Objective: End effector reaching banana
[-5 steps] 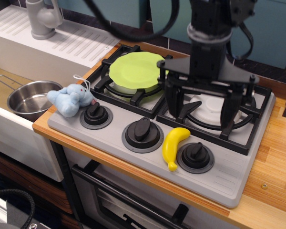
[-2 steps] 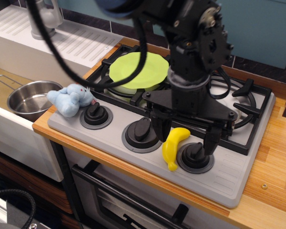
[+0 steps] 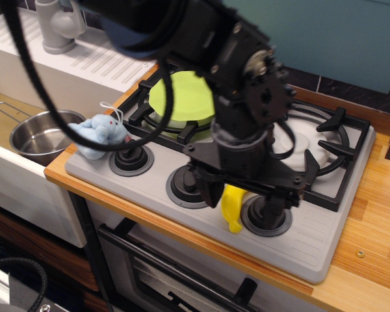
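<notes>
We see the banana (image 3: 231, 207) lying on the front strip of the grey stove (image 3: 325, 250), between the middle knob (image 3: 182, 185) and the right knob (image 3: 268, 214); its upper half is hidden behind the tool. The tool (image 3: 244, 195) hangs right over it, jaws spread wide, one finger down on each side of the banana, nothing gripped. We cannot tell if the fingers touch it.

The bulky black arm (image 3: 240, 71) and its cables cross the stove from the upper left. A lime-green plate (image 3: 175, 97) sits on the rear left burner with nothing visible on it, partly covered by the arm. The right burner has a white disc (image 3: 305, 140) under its black grate.

A blue plush toy (image 3: 99, 135) lies at the stove's left edge, just beside the left knob (image 3: 131, 158). A steel pot (image 3: 36, 133) sits in the sink left of the wooden surface (image 3: 370, 260); it looks empty. Grey tap (image 3: 55, 26) behind.
</notes>
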`<state>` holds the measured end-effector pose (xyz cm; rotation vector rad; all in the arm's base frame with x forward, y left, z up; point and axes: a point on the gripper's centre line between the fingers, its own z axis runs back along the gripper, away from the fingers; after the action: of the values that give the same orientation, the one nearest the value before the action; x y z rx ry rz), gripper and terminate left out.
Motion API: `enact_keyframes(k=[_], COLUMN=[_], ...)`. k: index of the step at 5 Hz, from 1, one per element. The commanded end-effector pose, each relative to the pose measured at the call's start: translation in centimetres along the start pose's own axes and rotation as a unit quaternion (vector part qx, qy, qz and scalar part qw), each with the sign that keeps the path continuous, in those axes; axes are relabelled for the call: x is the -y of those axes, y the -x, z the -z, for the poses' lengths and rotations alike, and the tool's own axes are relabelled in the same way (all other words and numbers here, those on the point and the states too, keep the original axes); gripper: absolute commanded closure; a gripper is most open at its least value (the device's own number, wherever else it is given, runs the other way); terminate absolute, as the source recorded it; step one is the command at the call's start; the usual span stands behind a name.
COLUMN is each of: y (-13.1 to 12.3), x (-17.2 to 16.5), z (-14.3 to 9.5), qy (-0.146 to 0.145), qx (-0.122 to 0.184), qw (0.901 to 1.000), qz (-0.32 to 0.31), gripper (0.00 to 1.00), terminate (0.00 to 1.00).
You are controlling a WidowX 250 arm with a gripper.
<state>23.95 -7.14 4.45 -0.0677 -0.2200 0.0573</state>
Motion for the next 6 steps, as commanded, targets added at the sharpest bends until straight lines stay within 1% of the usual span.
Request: enact_keyframes(k=[1, 2, 4, 5, 6], y=[-0.6, -0.4, 0.0, 0.2, 0.5], x=[-0.7, -0.7, -1.2, -1.4, -1.3], z=[0.9, 1.9, 3.0, 3.2, 2.7], qy=[0.014, 0.023, 0.025, 0.025, 0.019], qx=[0.041, 0.047, 0.06, 0.063, 0.061], qw=[0.999, 0.9986, 0.9978, 0.9976, 0.9978], qz=[0.002, 0.002, 0.014, 0.015, 0.018], gripper=[0.0, 0.0, 0.0, 0.0, 0.0], terminate=[0.0, 0.0, 0.0, 0.0, 0.0])
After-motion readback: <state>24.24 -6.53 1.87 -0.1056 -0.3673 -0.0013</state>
